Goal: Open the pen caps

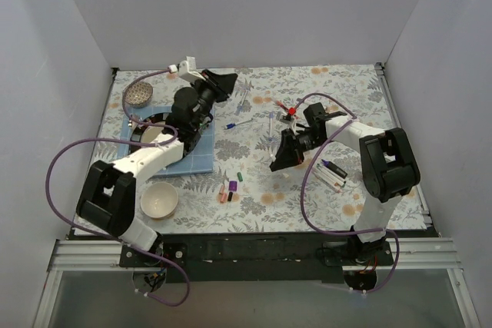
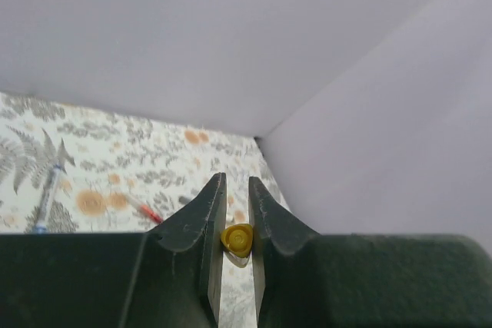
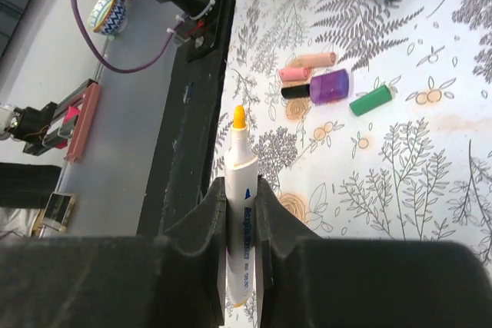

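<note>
My left gripper (image 2: 235,183) is raised toward the back wall, shut on a small yellow pen cap (image 2: 237,239); from above it (image 1: 223,82) is at the table's back. The right gripper (image 3: 240,190) is shut on the white barrel of a pen (image 3: 241,224) whose yellow tip (image 3: 239,117) is bare; from above it (image 1: 280,160) hangs mid-table. Loose caps lie on the cloth: pink (image 3: 294,74), peach (image 3: 317,60), purple (image 3: 330,85), black (image 3: 294,91), green (image 3: 372,100). More pens (image 1: 332,173) lie near the right arm and at mid-back (image 1: 238,123).
A cream bowl (image 1: 159,200) stands at the front left. A blue mat (image 1: 196,160) carries a black plate (image 1: 146,130), and a round metal strainer (image 1: 139,96) lies behind them. A red-ended pen (image 2: 144,209) and a blue-ended pen (image 2: 46,193) lie near the back.
</note>
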### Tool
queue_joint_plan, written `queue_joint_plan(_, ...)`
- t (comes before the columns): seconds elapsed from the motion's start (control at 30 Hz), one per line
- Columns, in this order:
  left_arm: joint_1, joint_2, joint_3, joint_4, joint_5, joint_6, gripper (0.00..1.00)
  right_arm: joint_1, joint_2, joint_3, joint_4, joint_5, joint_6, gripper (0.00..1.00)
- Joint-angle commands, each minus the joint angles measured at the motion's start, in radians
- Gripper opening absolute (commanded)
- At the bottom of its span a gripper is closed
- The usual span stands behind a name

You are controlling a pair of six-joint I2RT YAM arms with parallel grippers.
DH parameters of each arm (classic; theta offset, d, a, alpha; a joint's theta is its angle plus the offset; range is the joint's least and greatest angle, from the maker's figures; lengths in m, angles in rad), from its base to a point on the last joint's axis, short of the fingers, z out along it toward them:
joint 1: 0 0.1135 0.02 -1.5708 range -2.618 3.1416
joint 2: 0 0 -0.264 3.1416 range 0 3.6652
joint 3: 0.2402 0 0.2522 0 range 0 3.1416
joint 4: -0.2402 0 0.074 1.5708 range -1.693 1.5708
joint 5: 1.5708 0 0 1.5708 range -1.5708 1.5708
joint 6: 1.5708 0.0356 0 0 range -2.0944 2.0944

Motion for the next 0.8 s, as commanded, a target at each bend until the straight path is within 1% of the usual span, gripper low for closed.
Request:
queue_joint_plan(0.0, 0.019, -0.108, 0.04, -0.103, 0.007, 0.074, 0.0, 0.006, 0.003, 0.026, -0.045, 0.088, -0.02, 0.01)
queue_joint_plan(0.03, 0.019, -0.117, 0.046, -0.137, 0.013, 0.076, 0.0, 0.006, -0.005, 0.028, -0.028, 0.129, -0.001, 0.01)
queue_joint_plan(0.07, 0.019, -0.123, 0.053, -0.239, 0.033, 0.065, 0.0, 0.005, -0.037, 0.019, 0.013, 0.233, 0.038, 0.01)
queue_joint_plan(0.1, 0.019, -0.134, 0.069, -0.301, 0.069, 0.054, 0.0, 0.0, -0.061, -0.012, 0.1, 0.293, 0.106, 0.01)
queue_joint_plan(0.13, 0.021, -0.139, 0.072, -0.354, 0.103, 0.048, 0.0, -0.001, -0.115, -0.03, 0.145, 0.357, 0.13, 0.01)
queue_joint_plan(0.17, 0.019, -0.143, 0.07, -0.455, 0.14, 0.045, 0.0, -0.001, -0.144, -0.046, 0.176, 0.483, 0.145, 0.01)
queue_joint_plan(0.2, 0.019, -0.157, 0.06, -0.509, 0.206, 0.04, 0.0, -0.003, -0.166, -0.058, 0.202, 0.539, 0.158, 0.01)
queue_joint_plan(0.23, 0.016, -0.165, 0.049, -0.606, 0.231, 0.039, 0.0, -0.003, -0.196, -0.066, 0.222, 0.591, 0.165, 0.01)
queue_joint_plan(0.27, 0.01, -0.174, 0.031, -0.64, 0.26, 0.048, 0.0, -0.005, -0.207, -0.063, 0.219, 0.675, 0.159, 0.01)
queue_joint_plan(0.3, 0.0, -0.188, 0.014, -0.692, 0.275, 0.054, 0.0, -0.009, -0.213, -0.056, 0.208, 0.712, 0.146, 0.01)
queue_joint_plan(0.33, -0.011, -0.218, -0.031, -0.75, 0.272, 0.062, 0.0, -0.014, -0.23, -0.05, 0.194, 0.747, 0.135, 0.01)
queue_joint_plan(0.37, -0.045, -0.235, -0.051, -0.781, 0.265, 0.072, 0.0, -0.023, -0.241, -0.052, 0.187, 0.813, 0.133, 0.01)
queue_joint_plan(0.43, -0.089, -0.287, -0.109, -0.853, 0.202, 0.096, 0.0, -0.027, -0.278, -0.076, 0.17, 0.855, 0.124, 0.01)
queue_joint_plan(0.47, -0.138, -0.3, -0.124, -0.875, 0.173, 0.097, 0.0, -0.028, -0.29, -0.09, 0.168, 0.907, 0.122, 0.01)
queue_joint_plan(0.5, -0.161, -0.312, -0.143, -0.892, 0.139, 0.102, 0.0, -0.028, -0.302, -0.105, 0.168, 0.93, 0.119, 0.01)
queue_joint_plan(0.53, -0.181, -0.33, -0.157, -0.925, 0.093, 0.1, 0.0, -0.029, -0.324, -0.127, 0.173, 0.952, 0.116, 0.03)
queue_joint_plan(0.57, -0.21, -0.337, -0.184, -0.938, 0.075, 0.096, 0.0, -0.029, -0.333, -0.162, 0.176, 0.991, 0.112, 0.04)
queue_joint_plan(0.63, -0.229, -0.351, -0.213, -0.95, 0.05, 0.079, 0.0, -0.031, -0.347, -0.199, 0.173, 1.019, 0.106, 0.05)
queue_joint_plan(0.67, -0.249, -0.357, -0.233, -0.953, 0.048, 0.073, 0.0, -0.031, -0.348, -0.228, 0.176, 1.057, 0.098, 0.06)
queue_joint_plan(0.77, -0.287, -0.355, -0.249, -0.959, -0.025, 0.059, 0.0, -0.049, -0.358, -0.259, 0.188, 1.125, 0.093, 0.06)
